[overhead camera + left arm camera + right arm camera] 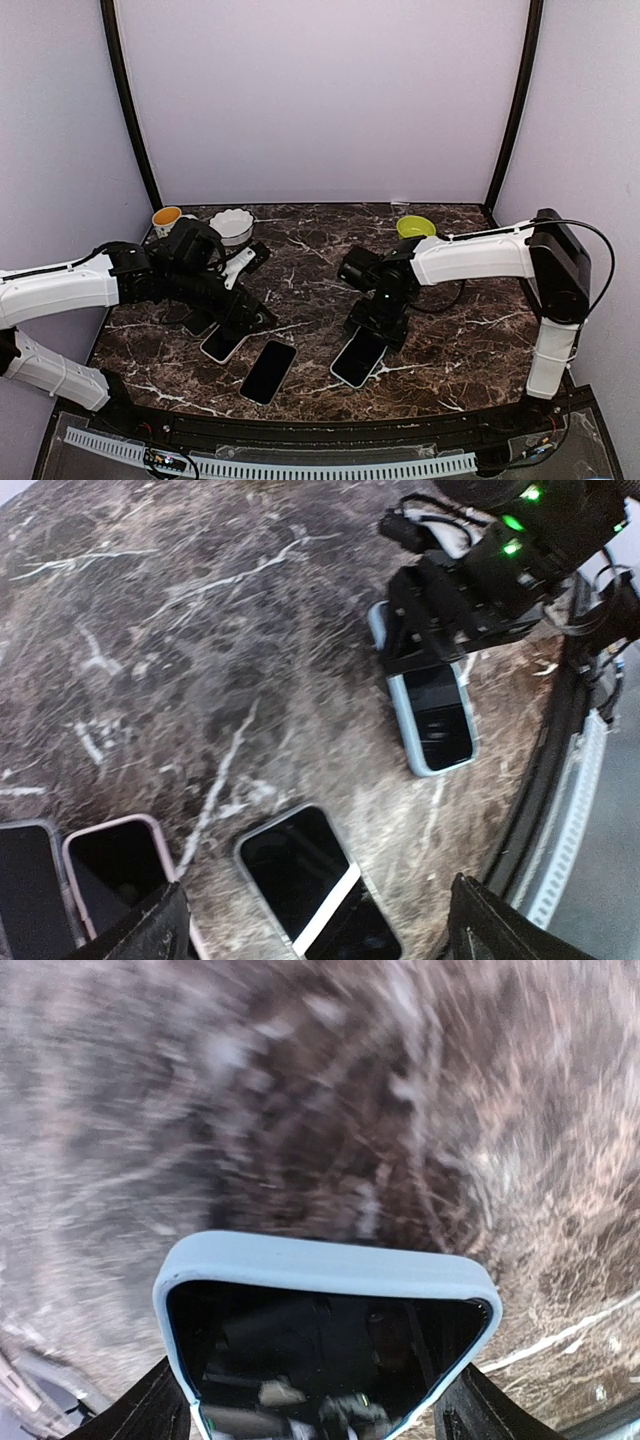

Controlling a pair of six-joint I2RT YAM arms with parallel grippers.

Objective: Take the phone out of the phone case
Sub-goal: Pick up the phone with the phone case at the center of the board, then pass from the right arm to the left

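**Currently: phone seated in its case, right gripper closed on the case**

Here we find the phone case [358,358], light blue, held tilted over the dark marble table [470,340], right of centre and near the front edge. The phone [320,1360] sits inside it with its dark screen facing up. The rim of the case surrounds the screen on every side that we can see.

The right gripper [378,322] is down on the far end of the phone case. In the right wrist view the case lies between the fingers [155,1405], one against each long edge with no gap visible, so we read this gripper as closed on the case. That view is blurred across the table surface.

The left gripper [240,312] hangs over the left half of the table, well apart from the phone case. In the left wrist view its fingers [150,930] stand wide apart and hold nothing.

Below the left gripper we see a bare phone [268,371], black and flat on the table. Just to its left lies a pink case [222,343] with a dark inside. A further dark phone [25,890] sits beside that, cut off by the edge of the left wrist view.

At the back of the table stand a white bowl [231,225], an orange cup [166,218] and a green bowl [415,226].
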